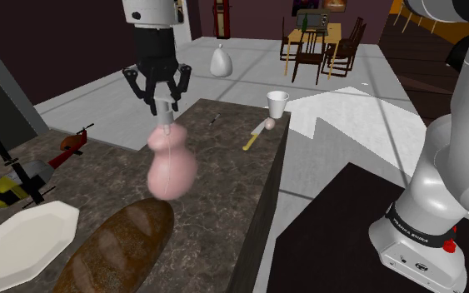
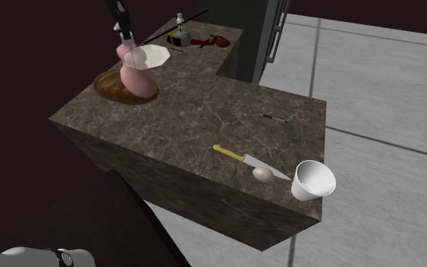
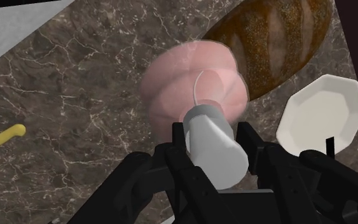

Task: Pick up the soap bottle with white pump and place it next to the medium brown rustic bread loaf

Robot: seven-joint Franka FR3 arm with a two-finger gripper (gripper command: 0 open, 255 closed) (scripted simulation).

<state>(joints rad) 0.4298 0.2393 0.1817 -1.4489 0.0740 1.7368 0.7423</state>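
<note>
**Shoulder view: gripper (image 1: 164,101) pinches the pump (image 1: 167,111) of the pink bottle (image 1: 171,162) beside the loaf (image 1: 116,245)**

The black gripper points straight down. Its two fingers (image 3: 179,137) squeeze the white pump from both sides. The wrist view shows this well: the pump sits tight between them. The round pink bottle hangs under the pump and stands up straight.

The bottle is just beside the end of the brown loaf. In the second exterior view it stands in front of the loaf and hides part of it. Its bottom may be touching the dark veined surface (image 1: 224,183), or it may be a tiny bit above it; I cannot tell.

A white plate (image 1: 24,241) lies just beside the loaf, on the shoulder view's left. A toy helicopter (image 1: 20,179) with yellow and black on it sits near the plate, farther back.

Well apart from the bottle, at the other end of the surface, there is a knife (image 1: 251,140) with a yellow handle. An egg (image 1: 267,125) sits by the knife's blade. A white cup (image 1: 277,103) stands near the corner.
</note>
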